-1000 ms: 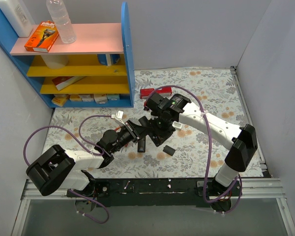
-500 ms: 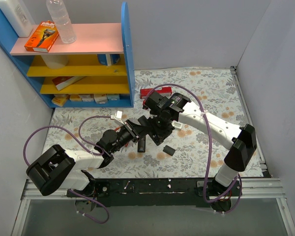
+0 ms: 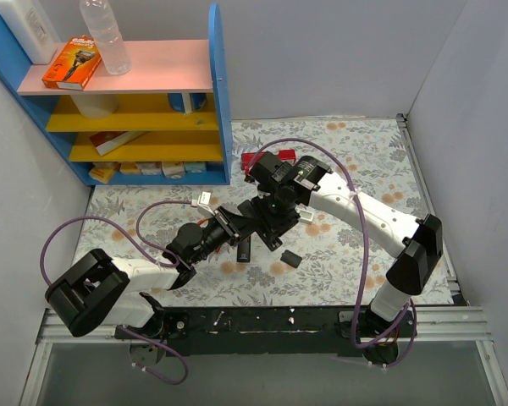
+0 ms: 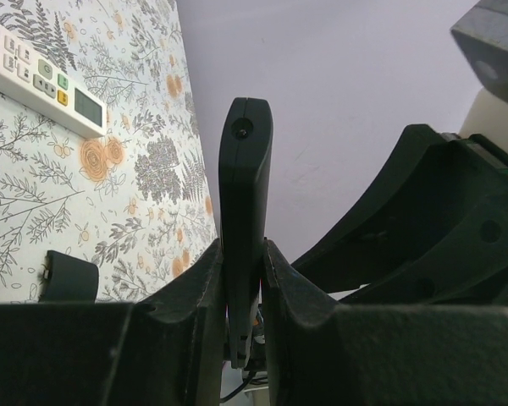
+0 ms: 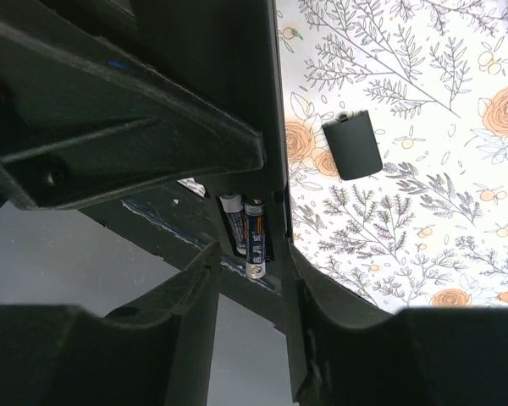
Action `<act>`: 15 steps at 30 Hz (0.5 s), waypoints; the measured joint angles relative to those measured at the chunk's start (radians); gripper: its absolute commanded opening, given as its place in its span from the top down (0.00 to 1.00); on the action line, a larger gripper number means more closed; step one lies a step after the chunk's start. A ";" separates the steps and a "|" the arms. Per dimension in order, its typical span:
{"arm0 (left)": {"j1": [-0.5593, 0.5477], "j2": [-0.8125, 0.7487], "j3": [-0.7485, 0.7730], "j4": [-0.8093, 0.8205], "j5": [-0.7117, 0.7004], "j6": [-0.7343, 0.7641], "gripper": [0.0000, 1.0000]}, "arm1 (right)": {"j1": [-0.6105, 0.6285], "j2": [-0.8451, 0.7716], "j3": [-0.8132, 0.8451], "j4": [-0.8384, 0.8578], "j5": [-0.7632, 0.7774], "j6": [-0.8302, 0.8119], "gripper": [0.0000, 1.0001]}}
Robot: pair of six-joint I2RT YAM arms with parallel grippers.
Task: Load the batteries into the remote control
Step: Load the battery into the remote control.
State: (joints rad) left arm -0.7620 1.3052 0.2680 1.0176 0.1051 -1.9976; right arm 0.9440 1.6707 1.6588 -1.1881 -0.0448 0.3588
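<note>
Remote control (image 4: 244, 211) is held flat over the floral worktop (image 3: 364, 156), clamped tight in the left gripper (image 4: 241, 254); two batteries (image 5: 254, 241) sit in its bay, framed by the right gripper (image 5: 250, 262), fingers parted, holding nothing. Pale walls (image 3: 322, 51) enclose the worktop

Lighting even and diffuse – no glare in any view.
Overhead view sharp, with soft shadows under the arms on the tablecloth (image 3: 364, 152). In the wrist views the near black fingers (image 4: 186, 330) are underexposed and blurred – the floral cloth beyond is bright and crisp.
</note>
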 measured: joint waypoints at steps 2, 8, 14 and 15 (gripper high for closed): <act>0.000 0.000 0.000 -0.005 0.000 0.000 1.00 | 0.000 -0.002 0.011 -0.001 0.002 -0.004 0.52; 0.002 -0.003 0.000 -0.054 0.006 0.000 1.00 | 0.000 -0.044 0.024 -0.008 -0.005 -0.091 0.52; 0.026 -0.029 0.008 -0.148 0.055 -0.001 1.00 | 0.000 -0.249 -0.111 0.101 -0.099 -0.387 0.54; 0.031 -0.032 0.011 -0.161 0.066 -0.001 1.00 | 0.000 -0.296 -0.150 0.120 -0.118 -0.442 0.54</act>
State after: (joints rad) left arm -0.7315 1.2732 0.2794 0.8562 0.1711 -1.9984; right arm 0.9436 1.3750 1.5093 -1.0679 -0.1631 -0.0830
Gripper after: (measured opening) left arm 0.174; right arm 0.469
